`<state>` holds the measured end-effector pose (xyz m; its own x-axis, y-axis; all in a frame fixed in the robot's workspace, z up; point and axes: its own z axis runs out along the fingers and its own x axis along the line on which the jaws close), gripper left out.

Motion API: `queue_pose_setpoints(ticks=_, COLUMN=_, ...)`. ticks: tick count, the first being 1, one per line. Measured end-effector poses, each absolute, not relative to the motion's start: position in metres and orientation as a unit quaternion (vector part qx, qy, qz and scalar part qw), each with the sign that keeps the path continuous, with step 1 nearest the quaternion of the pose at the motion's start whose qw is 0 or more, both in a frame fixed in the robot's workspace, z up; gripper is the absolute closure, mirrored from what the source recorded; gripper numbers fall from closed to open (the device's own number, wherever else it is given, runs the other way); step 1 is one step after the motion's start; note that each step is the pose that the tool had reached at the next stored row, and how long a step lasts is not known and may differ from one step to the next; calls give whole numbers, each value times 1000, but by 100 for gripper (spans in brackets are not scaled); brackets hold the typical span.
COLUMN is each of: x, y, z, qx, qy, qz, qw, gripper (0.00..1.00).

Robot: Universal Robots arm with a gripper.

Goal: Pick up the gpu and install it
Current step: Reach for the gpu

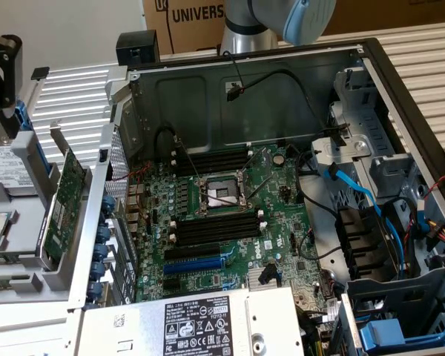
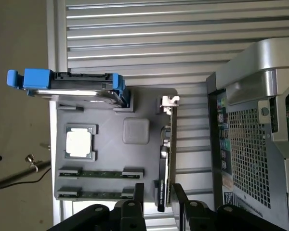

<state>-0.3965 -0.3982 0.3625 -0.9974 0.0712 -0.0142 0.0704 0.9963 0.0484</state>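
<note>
So the gpu (image 2: 163,163) isn't in the machine at this point. It's standing on its long edge in a slot along one side of the gray parts tray (image 2: 108,156), with the silver bracket (image 2: 169,101) at the end away from the gripper. From the exterior view you get the green board face (image 1: 65,200), tilted a bit, with the tray (image 1: 48,278) just outside the open PC case (image 1: 208,96) on the exterior view's left.

The gripper (image 2: 158,186) is still high above the tray with its black fingers (image 2: 137,199) spread apart, clear of the card. There's a visible gap, so nothing is clamped.

The rest of the tray:
- a hard drive in a blue caddy (image 2: 72,89)
- a CPU (image 2: 79,143) lying flat
- two memory sticks (image 2: 101,173) side by side
- a blank square pad (image 2: 136,131)

Inside the case the motherboard (image 1: 230,222) lies flat, with its CPU socket (image 1: 219,194) between rows of black memory slots. A blue expansion slot (image 1: 193,263) sits near the labeled power supply (image 1: 200,322). Blue cables (image 1: 356,193) run along the drive cage side.
</note>
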Motion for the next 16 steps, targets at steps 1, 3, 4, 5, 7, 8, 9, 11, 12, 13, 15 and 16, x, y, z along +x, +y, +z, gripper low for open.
queue_pose_setpoints(ticks=1, x=-396, y=-401, z=359, qx=35, qy=999, qz=24, qw=8, gripper=64)
queue_pose_setpoints(ticks=3, x=-396, y=-403, z=356, qx=35, qy=999, qz=24, qw=8, gripper=64)
queue_pose_setpoints(ticks=4, x=-396, y=-403, z=355, qx=35, qy=999, qz=24, qw=8, gripper=64)
queue_pose_setpoints(ticks=5, x=-396, y=-404, z=353, qx=35, qy=999, qz=24, qw=8, gripper=64)
queue_pose_setpoints(ticks=7, x=-396, y=-406, z=349, qx=35, qy=999, qz=24, qw=8, gripper=64)
queue_pose_setpoints(ticks=8, x=-396, y=-406, z=348, qx=35, qy=999, qz=24, qw=9, gripper=64)
queue_pose_setpoints(ticks=9, x=-396, y=-407, z=346, qx=35, qy=999, qz=24, qw=9, gripper=64)
queue_pose_setpoints(ticks=11, x=-396, y=-409, z=342, qx=35, qy=999, qz=24, qw=9, gripper=64)
queue_pose_setpoints(ticks=12, x=-396, y=-409, z=341, qx=35, qy=999, qz=24, qw=10, gripper=64)
queue_pose_setpoints(ticks=13, x=-397, y=-410, z=340, qx=35, qy=999, qz=24, qw=10, gripper=64)
queue_pose_setpoints(ticks=15, x=-397, y=-410, z=340, qx=35, qy=999, qz=24, qw=10, gripper=64)
queue_pose_setpoints(ticks=16, x=-396, y=-410, z=340, qx=35, qy=999, qz=24, qw=10, gripper=64)
